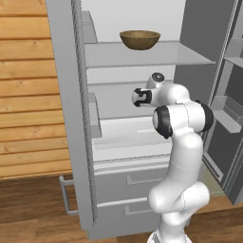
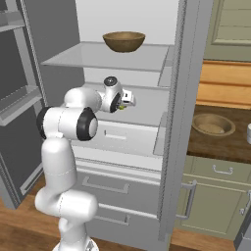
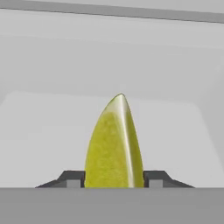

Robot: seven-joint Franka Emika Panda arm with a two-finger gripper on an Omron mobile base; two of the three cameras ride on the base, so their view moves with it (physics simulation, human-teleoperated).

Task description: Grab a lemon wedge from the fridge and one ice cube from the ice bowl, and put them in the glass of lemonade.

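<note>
The yellow-green lemon wedge (image 3: 113, 144) stands point up between my two dark fingertips (image 3: 72, 178), which press against its two sides. It rests over a pale shelf inside the open fridge (image 1: 64, 118) (image 2: 175, 127). My gripper (image 3: 113, 181) (image 2: 131, 99) reaches in at the height of the middle shelf and is shut on the wedge. The wide tan ice bowl (image 2: 213, 124) sits on the dark counter to the right of the fridge. A sliver of the whitish glass of lemonade (image 2: 249, 132) shows at the right edge of the right base view.
A darker, deeper brown bowl (image 1: 139, 39) (image 2: 123, 41) sits on the shelf above my hand. Open fridge doors with bins flank the arm on both sides. Two drawers lie below the shelves. Green cabinets stand under the counter on the right.
</note>
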